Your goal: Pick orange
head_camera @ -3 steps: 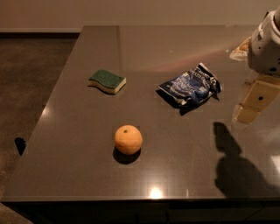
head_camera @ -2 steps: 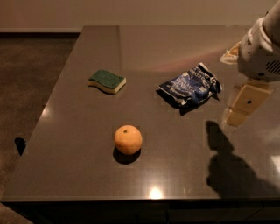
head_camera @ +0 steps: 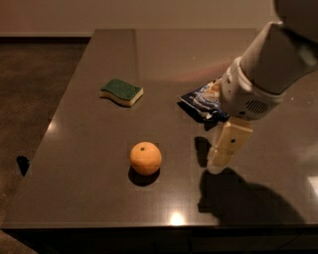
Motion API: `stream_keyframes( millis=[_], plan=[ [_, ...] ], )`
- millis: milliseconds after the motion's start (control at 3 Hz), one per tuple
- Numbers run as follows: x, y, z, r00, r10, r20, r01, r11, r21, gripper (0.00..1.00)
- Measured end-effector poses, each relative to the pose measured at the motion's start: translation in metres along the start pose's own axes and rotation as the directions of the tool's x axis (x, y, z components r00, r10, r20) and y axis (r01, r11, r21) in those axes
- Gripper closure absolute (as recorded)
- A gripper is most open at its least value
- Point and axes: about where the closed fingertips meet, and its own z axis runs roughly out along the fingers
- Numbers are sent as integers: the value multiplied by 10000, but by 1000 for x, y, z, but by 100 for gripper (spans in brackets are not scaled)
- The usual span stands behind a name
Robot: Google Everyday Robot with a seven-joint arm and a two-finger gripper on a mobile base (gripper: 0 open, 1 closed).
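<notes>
Dark and glossy, the brown tabletop (head_camera: 89, 149) fills most of the view, with a dim floor (head_camera: 35, 74) to its left and a pale wall (head_camera: 124, 15) behind. The orange (head_camera: 145, 158) sits on the table towards the front edge, its dark stem dot facing up, free of any contact. The gripper (head_camera: 218, 158) hangs just to the right of the orange, near it but apart, pointing down at the tabletop and casting a shadow there; whether it is open or closed I cannot tell. A green-and-yellow sponge (head_camera: 121, 92) lies further back and left. A crinkled blue packet (head_camera: 201, 100) lies behind the gripper, partly hidden by the white arm (head_camera: 263, 74); its pale print cannot be read.
</notes>
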Motion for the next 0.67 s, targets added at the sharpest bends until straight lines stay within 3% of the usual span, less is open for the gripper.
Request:
stream_keyframes(
  millis=[333,667],
  plan=[
    [-28,21,44,9961,-792,399,814,9950,-581,0],
    [-57,33,87,9857,-1500,761,1567,9834,-915,0]
  ],
)
